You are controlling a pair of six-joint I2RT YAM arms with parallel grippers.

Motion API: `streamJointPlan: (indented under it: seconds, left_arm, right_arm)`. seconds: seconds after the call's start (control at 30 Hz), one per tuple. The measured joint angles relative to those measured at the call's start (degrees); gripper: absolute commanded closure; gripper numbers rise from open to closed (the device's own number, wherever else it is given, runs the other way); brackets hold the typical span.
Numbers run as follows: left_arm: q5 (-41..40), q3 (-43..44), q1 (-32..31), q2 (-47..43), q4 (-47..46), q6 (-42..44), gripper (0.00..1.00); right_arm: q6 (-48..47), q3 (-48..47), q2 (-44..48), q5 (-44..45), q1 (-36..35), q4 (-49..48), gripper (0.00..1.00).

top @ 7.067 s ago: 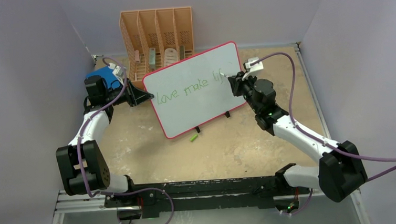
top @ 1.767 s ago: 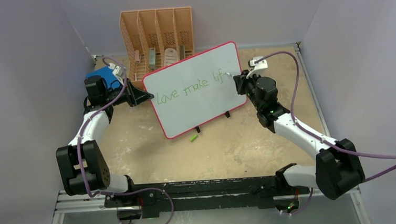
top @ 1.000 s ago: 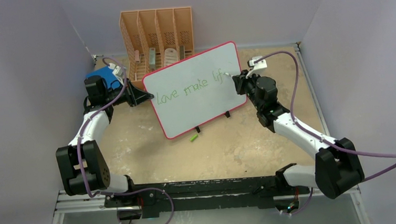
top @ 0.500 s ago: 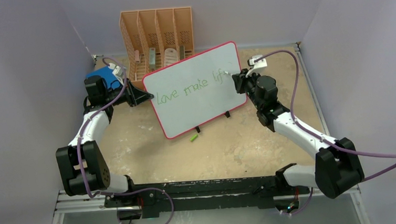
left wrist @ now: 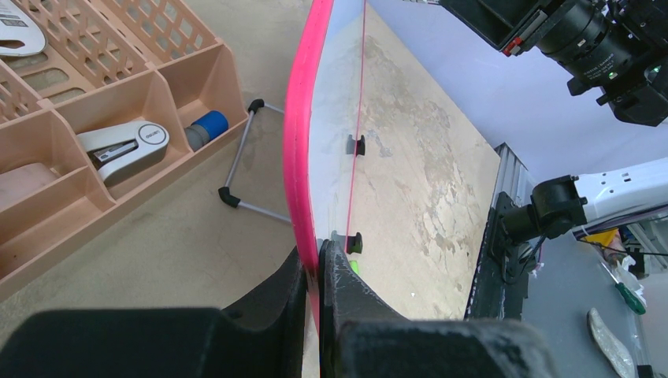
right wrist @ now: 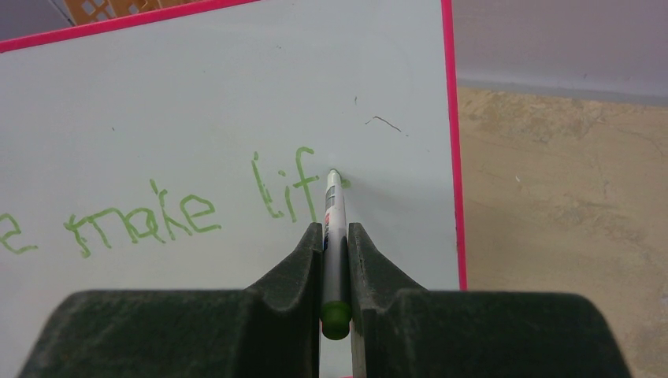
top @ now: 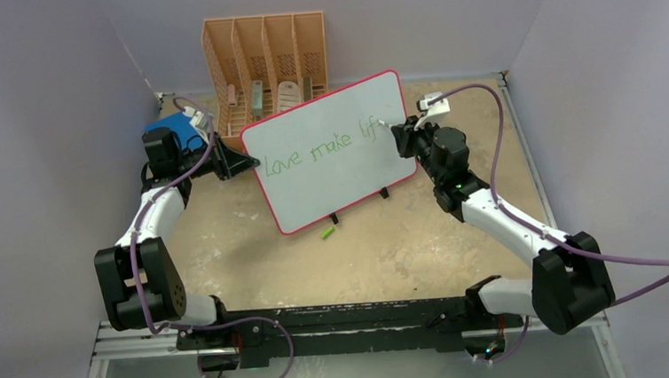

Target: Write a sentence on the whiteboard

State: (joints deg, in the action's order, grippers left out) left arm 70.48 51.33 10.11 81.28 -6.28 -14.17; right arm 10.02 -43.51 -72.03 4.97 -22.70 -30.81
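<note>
R gripper (right wrist: 336, 230), clamped on marker (right wrist: 332, 206), has moved its tip past "lif", so the sentence (right wrist: 189, 214) needs "e" next; L gripper (left wrist: 315, 253) pinches whiteboard (right wrist: 197, 79) rim.

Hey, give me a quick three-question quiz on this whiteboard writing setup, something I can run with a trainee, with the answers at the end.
1. True or false: the left gripper is shut on the edge of the whiteboard.
2. What is the right gripper shut on? A) a cloth B) a green marker C) a ruler
3. How many whole words does the green writing show?

Key: 1 true. 2 B, with its tip on the board. 3 two, "love" and "make", followed by the letters "lif".
</note>
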Motion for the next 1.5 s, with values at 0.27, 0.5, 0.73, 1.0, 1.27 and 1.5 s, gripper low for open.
streamJointPlan:
  seconds: [0.27,0.5,0.73,1.0,1.27,1.5]
  left_arm:
    - [0.0,0.0,0.0,-0.09,0.0,0.0,1.0]
    - [0.0,0.0,0.0,-0.09,0.0,0.0,1.0]
    - [-0.02,0.0,0.0,-0.09,0.0,-0.02,1.0]
    - [-0.02,0.0,0.0,-0.11,0.0,-0.02,1.0]
    - [-0.02,0.0,0.0,-0.11,0.0,-0.02,1.0]
    - [-0.02,0.0,0.0,-0.2,0.0,-0.04,1.0]
  right_arm:
    - [-0.15,0.0,0.0,-0.37,0.0,0.02,1.0]
    - [-0.13,0.02,0.07,-1.55,0.0,0.11,1.0]
    - [0.04,1.03,0.55,-1.6,0.0,0.26,1.0]
    - [0.07,2.21,1.22,-1.44,0.0,0.59,1.0]
    - [0.72,2.34,1.22,-0.11,0.0,1.22,1.0]
    - [1.6,2.34,1.22,0.81,0.0,1.49,1.0]
